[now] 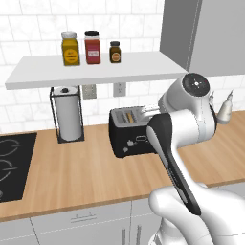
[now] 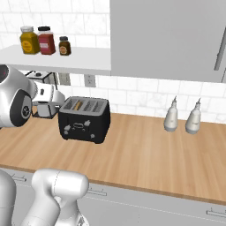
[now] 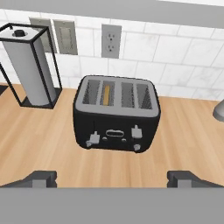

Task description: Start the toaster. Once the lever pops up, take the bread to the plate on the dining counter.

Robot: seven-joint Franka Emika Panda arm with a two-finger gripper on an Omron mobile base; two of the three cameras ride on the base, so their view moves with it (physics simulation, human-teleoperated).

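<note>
One long wooden counter (image 2: 145, 154) runs under the tiled wall, and on it sits the one black toaster (image 3: 116, 114), square in front of the robot's hand. Looking down the hand, I count four slots across its grey top, and in the second from the left there's one golden slice, the bread (image 3: 106, 94), standing on edge inside. On the front face, two light levers, two small knobs lower down, and a little panel between them.

The gripper (image 3: 112, 178) hangs back from the toaster, above the bare counter in front of it, its two dark fingertips (image 3: 41, 178) spread as wide as they go, with nothing between them. It's holding nothing and touching nothing; the toaster is well clear of the tips.

Left of the toaster, one paper towel roll (image 1: 67, 113) stands upright in a black wire frame, near but apart from it. Further left, one black cooktop (image 1: 14, 165) is set into the counter.

Off to the right, well apart from the toaster, two pale bottles (image 2: 171, 116) with pointed tops stand side by side near the wall.

Overhead, one white shelf (image 1: 95, 69) carries three jars (image 1: 92, 47) in a row: yellow, red, then a small dark one. On the wall behind the toaster there are three plates: two grey switches and one white outlet (image 3: 111, 40).
</note>
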